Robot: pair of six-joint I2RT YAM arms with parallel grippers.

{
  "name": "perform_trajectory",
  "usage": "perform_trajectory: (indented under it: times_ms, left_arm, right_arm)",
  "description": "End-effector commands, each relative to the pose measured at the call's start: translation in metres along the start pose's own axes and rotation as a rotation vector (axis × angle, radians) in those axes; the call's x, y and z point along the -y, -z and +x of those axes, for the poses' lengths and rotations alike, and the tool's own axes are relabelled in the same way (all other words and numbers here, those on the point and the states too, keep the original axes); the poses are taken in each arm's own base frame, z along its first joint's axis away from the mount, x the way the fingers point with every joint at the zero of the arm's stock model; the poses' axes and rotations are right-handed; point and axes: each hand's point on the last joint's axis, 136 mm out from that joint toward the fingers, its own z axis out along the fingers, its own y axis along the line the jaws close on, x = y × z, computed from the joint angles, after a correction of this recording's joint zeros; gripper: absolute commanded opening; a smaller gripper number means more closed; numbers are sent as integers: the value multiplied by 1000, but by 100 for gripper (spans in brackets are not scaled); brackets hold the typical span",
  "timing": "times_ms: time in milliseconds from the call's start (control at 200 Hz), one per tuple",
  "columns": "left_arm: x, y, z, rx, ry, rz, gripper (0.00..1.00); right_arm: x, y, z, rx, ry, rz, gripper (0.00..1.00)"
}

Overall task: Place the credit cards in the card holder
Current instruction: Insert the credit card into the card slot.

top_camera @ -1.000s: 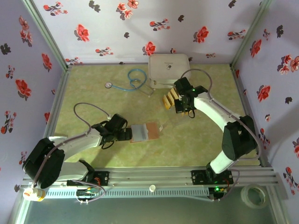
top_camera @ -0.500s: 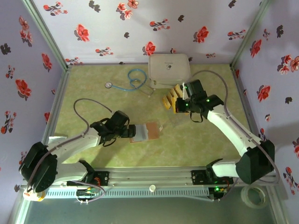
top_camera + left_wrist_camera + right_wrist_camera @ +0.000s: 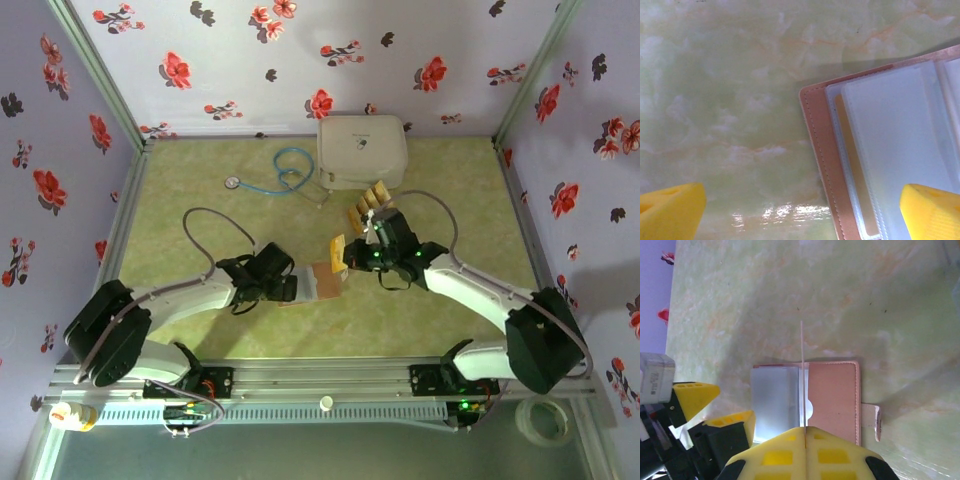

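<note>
Item 1 — card holder: we find it lying open near the middle of the green worktop, brown cover to the right, pale clear sleeves to the left; a golden card sits inside one sleeve

Item 2 — right pincer: closed on a single credit card, held on edge over the line where sleeves meet cover; whether it touches the holder we cannot tell

Item 3: left pincer, spread wide at the holder's left edge, one fingertip over bare worktop, the other over the sleeves, gripping nothing

Item 4: other credit cards, in a row just in front of the white case

Item 5: stethoscope, left of that case
</note>
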Motion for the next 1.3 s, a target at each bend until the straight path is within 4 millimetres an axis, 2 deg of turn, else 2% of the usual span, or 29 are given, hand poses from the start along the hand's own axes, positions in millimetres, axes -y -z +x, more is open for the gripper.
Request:
perform_trajectory:
  times_ms: [0, 260, 625, 1030, 1295]
  left_arm:
    - [-8, -7, 4, 4, -21, -55, 100]
    - [-15, -18, 16, -32, -27, -96, 100]
    - [-21, -17, 18, -28, -16, -116, 100]
    - [-27, -15, 24, -24, 6, -122, 100]
    - [-34, -16, 31, -32, 22, -136, 100]
  right_arm:
    - [-6, -13, 1, 19, -29, -54, 0]
    - [7, -26, 11, 5, -43, -42, 0]
    - [14, -39, 21, -9, -52, -60, 0]
    - [-7, -38, 27, 49, -13, -185, 0]
    - [-15, -47, 36, 77, -14, -273, 0]
